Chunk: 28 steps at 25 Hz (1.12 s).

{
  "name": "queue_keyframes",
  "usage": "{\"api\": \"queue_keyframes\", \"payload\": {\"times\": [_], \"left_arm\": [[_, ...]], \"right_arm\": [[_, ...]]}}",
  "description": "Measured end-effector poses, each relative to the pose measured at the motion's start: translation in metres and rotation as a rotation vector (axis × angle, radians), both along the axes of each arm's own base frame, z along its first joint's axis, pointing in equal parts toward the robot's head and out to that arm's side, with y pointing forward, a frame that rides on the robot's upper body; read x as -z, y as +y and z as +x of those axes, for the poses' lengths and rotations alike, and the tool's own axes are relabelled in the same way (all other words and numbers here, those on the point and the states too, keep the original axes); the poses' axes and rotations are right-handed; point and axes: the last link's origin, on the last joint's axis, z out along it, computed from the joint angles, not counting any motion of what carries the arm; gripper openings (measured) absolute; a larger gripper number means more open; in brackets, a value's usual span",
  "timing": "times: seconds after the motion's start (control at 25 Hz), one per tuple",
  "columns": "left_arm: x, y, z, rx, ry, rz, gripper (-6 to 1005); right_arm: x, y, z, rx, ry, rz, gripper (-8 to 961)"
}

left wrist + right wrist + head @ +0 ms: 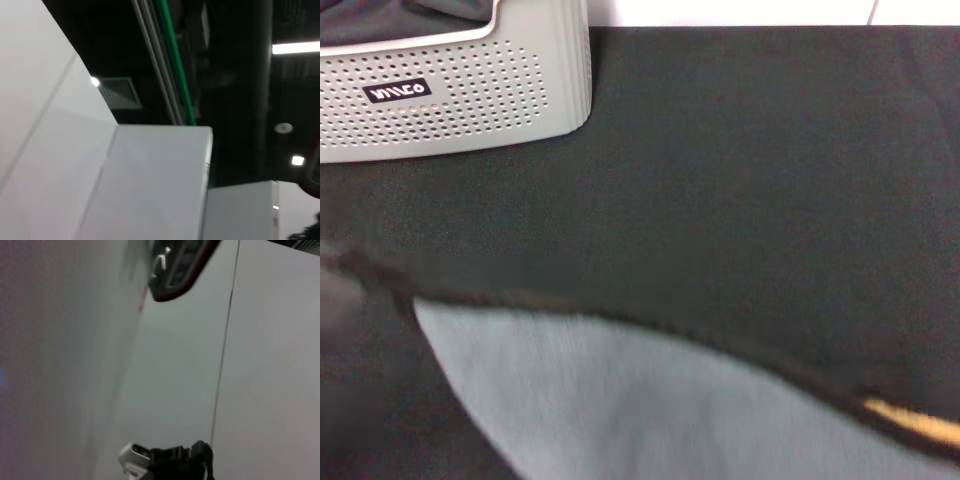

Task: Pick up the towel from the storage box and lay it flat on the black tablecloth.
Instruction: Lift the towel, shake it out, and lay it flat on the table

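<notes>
The towel is seen out of the box, spread low across the near side of the cloth, its black edging drawn taut, apparently held aloft. The left hand is nearly shut on the towel, but the right one's state cannot be told. If one side is let go early, a fold or a skewed lay could be left, judging by that slanted edge

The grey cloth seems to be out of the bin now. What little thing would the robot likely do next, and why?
Probably lower and spread the towel onto the black tablecloth. It already lies outside the storage box, low in the head view with a curved, blurred edge, so it does not look settled flat. The right gripper's state cannot be told.
</notes>
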Motion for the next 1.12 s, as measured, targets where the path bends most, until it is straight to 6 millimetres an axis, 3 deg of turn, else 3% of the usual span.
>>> {"api": "queue_keyframes", "payload": {"times": [0.2,0.4,0.44,0.48,0.68,0.92,1.12], "left_arm": [[0.016,-0.008,-0.001,0.027,0.030,-0.118,23],[0.041,0.025,-0.019,-0.057,0.016,-0.161,23],[0.041,0.025,-0.019,-0.057,0.016,-0.161,23],[0.052,0.049,-0.028,-0.137,0.014,-0.141,23],[0.060,0.079,-0.026,-0.171,0.039,-0.066,23],[0.062,0.099,-0.024,-0.239,0.056,0.095,23],[0.075,0.112,-0.031,-0.376,0.121,0.195,22]], "right_arm": [[0.017,-0.005,0.013,0.049,0.049,-0.069,16],[0.037,0.019,0.032,0.174,0.082,-0.051,18],[0.042,0.025,0.035,0.186,0.089,-0.046,18],[0.045,0.032,0.035,0.189,0.094,-0.044,18],[0.060,0.067,0.040,0.247,0.090,-0.022,20],[0.077,0.112,0.038,0.319,0.075,0.009,22],[0.089,0.148,0.034,0.398,0.030,0.022,24]]}}
